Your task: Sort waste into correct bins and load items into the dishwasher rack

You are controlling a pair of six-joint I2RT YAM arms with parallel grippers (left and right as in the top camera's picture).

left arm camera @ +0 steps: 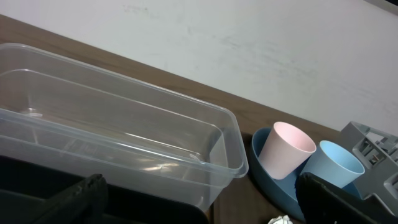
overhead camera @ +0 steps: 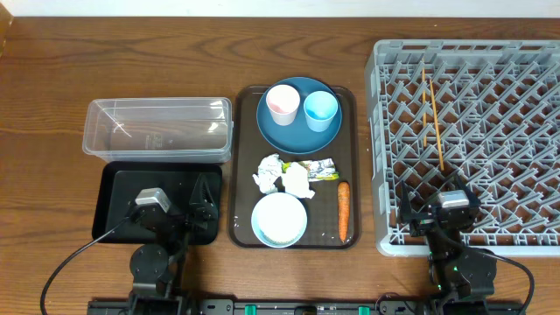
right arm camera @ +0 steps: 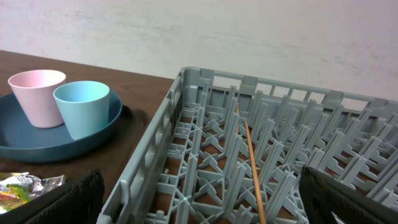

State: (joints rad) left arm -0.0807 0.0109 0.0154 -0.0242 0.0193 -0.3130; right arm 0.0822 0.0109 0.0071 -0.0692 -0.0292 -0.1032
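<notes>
- the left gripper (left arm camera: 199, 210) hangs over the far part of the black tray (overhead camera: 118, 188). its two dark fingers (left arm camera: 81, 198) sit at the bottom corners of the left wrist view, spread wide apart with nothing between them.
- the right gripper (right arm camera: 199, 208) hangs over the near left corner of the dishwasher rack (overhead camera: 381, 131). its fingers (right arm camera: 348, 196) are likewise spread wide and hold nothing.
- the white bowl (overhead camera: 280, 219) stands upright at the near end of the brown serving tray (overhead camera: 238, 175), between the black tray and the rack.
- the carrot (overhead camera: 344, 210) lies just to the right of the bowl on the same tray, its length running near to far.
- past the bowl lie two crumpled paper wads (overhead camera: 269, 171), side by side, with the green-yellow wrapper (overhead camera: 319, 168) just to their right.
- the blue plate (overhead camera: 297, 131) fills the far end of the serving tray. the pink cup (overhead camera: 283, 103) and the light blue cup (overhead camera: 320, 110) stand upright on it, next to each other, the pink one on the left.
- the clear tub (overhead camera: 157, 102) sits on the wooden table (overhead camera: 52, 175) just beyond the black tray, left of the serving tray, with nothing seen inside it.
- two thin chopsticks (overhead camera: 431, 109) lie in the far half of the rack, on its pegs.
</notes>
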